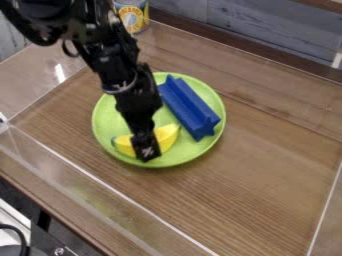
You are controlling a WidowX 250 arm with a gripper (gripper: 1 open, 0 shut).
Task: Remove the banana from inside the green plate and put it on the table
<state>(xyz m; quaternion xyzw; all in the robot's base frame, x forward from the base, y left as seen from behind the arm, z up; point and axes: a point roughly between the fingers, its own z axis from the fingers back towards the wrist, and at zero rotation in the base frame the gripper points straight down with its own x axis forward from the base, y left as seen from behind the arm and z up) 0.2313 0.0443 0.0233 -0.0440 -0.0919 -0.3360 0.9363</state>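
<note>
A black robot arm reaches down from the upper left, its open jaws (147, 148) at a small yellow banana (144, 142) lying in a round, lime-green plate (103, 122). Beside the banana, toward the right of the plate, lies a long blue block (190, 106). The plate rests on a brown wood-grain surface (261, 160), and a can (131, 17) stands behind the arm.
</note>
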